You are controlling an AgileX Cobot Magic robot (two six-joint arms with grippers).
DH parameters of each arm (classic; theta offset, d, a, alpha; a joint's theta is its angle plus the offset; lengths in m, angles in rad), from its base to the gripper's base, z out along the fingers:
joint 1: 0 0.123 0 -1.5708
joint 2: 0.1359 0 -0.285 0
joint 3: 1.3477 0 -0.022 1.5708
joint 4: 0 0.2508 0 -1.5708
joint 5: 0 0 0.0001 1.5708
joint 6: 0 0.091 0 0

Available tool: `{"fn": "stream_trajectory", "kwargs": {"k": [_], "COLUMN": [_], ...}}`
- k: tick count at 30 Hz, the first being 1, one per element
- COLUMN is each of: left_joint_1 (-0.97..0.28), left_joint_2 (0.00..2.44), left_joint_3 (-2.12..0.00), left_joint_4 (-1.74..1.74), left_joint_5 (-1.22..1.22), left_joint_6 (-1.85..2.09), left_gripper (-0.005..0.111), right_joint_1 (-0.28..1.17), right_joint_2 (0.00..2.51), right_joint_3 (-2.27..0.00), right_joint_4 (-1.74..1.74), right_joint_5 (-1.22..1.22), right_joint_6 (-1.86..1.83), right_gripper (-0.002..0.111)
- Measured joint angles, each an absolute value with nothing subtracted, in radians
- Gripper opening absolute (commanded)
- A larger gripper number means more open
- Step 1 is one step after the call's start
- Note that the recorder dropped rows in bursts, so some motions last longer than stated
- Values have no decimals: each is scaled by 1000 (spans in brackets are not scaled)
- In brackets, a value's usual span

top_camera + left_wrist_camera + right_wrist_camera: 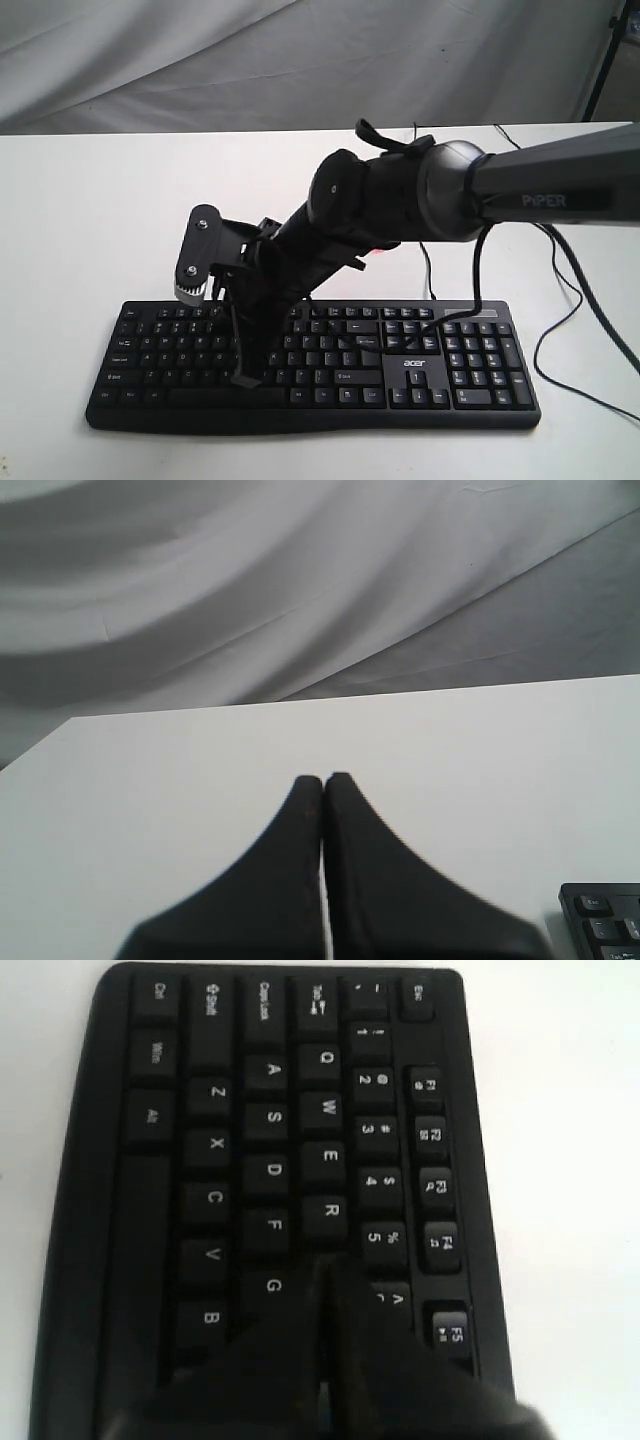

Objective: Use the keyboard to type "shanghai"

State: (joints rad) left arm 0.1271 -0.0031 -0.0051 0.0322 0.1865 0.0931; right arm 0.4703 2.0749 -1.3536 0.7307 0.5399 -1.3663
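A plain white surface [80,200] fills the lower part of the exterior view, matte and evenly lit, with only soft shadows on it. Behind its far edge hangs a pale grey cloth backdrop [200,60], loosely draped, its broad folds running on a slant. At the far right a thin black stand leg [605,60] leans across the cloth. No wall, floor or window shows.

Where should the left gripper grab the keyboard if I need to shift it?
Take the keyboard by its short left end, coming in low across the table from the left. It lies flat and thin, that end is bare, and the right gripper sits over the letter keys. The left gripper is shut, so open it first.
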Motion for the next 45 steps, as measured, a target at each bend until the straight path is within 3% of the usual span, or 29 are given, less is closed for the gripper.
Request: {"fn": "stream_trajectory", "kwargs": {"k": [45], "left_joint_1": [127], "left_joint_2": [-3], "left_joint_3": [-5], "left_joint_4": [32], "left_joint_5": [187], "left_joint_6": [93], "left_gripper": [1], "right_joint_1": [442], "right_joint_2": [2104], "right_joint_3": [-1336], "right_joint_4": [811], "right_joint_5": [628], "right_joint_6": [-1509], "right_gripper": [0]}}
